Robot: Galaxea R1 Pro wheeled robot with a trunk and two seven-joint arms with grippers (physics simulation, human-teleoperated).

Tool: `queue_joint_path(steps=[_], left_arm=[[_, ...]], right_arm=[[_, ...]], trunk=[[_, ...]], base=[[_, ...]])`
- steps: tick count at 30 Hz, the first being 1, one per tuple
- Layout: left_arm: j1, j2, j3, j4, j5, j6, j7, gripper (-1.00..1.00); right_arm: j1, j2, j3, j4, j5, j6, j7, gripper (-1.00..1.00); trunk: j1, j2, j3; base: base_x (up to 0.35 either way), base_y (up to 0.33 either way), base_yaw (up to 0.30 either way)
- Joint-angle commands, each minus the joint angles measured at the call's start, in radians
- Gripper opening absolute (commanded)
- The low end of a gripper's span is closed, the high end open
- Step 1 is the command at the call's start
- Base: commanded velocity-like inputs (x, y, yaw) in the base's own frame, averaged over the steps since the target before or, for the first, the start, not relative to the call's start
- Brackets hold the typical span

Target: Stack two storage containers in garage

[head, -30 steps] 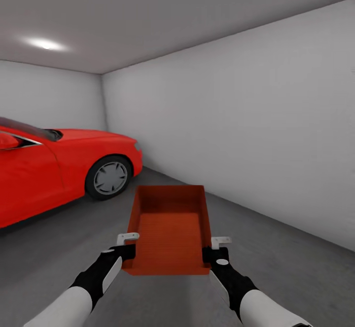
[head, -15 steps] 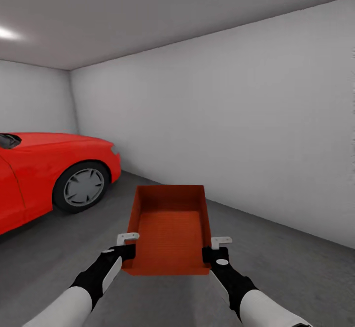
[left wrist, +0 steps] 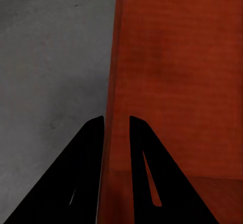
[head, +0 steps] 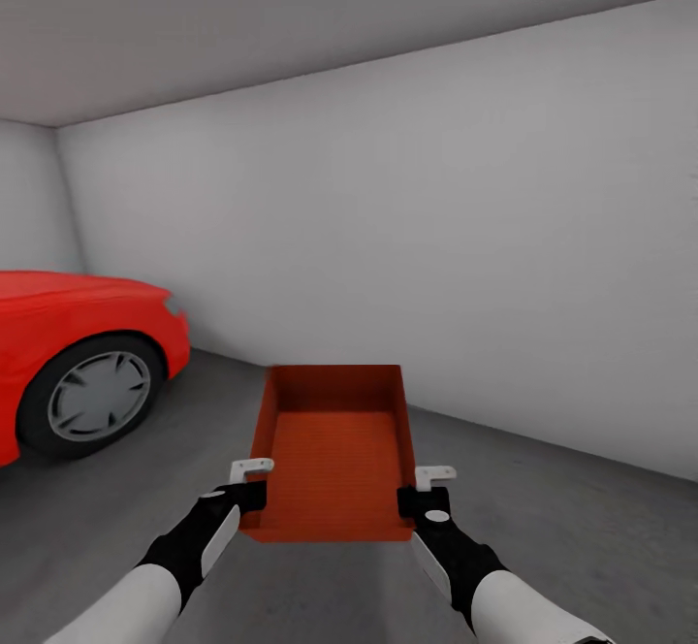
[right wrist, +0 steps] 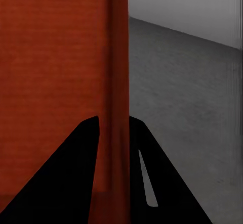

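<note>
At nine o'clock in the head view sits the red car [head: 78, 363], its front wheel on the grey floor [head: 582, 528]. At six o'clock the bin [head: 334, 450] is held level above the floor between both arms, clear of the car and the pale wall [head: 436, 237] at twelve.

The left hand [head: 250, 497] clamps the bin's left wall near its near corner; the right hand [head: 424, 500] clamps the right wall likewise.

Judging by the concrete and bare walls, this is the garage, so one bin has arrived but is not yet set down. No second bin is in sight, so whether this one goes on the floor or on top of another cannot be told.

The left wrist view shows the left hand [left wrist: 116, 128] with a finger on each side of the bin [left wrist: 177, 82] wall, closed on it. The right wrist view shows the right hand [right wrist: 114, 128] closed on its wall of the bin [right wrist: 50, 82] the same way. The head view gives the room's layout instead.
</note>
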Motion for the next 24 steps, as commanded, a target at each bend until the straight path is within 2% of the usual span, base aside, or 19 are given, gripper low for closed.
queue_joint_path(steps=[1,24], left_arm=[[-0.001,0.005,0.024,-0.005,-0.019,-0.021,0.016,-1.00],[-0.001,0.005,0.024,-0.007,-0.019,-0.021,0.016,-1.00]], right_arm=[[-0.001,-0.001,0.012,0.001,-0.026,0.001,0.011,-1.00],[-0.001,-0.002,0.012,0.001,-0.026,0.001,0.012,-1.00]], trunk=[[0.001,-0.001,-0.001],[0.001,-0.001,-0.001]], base=[[0.313,0.187,-0.289],[0.313,0.187,-0.289]])
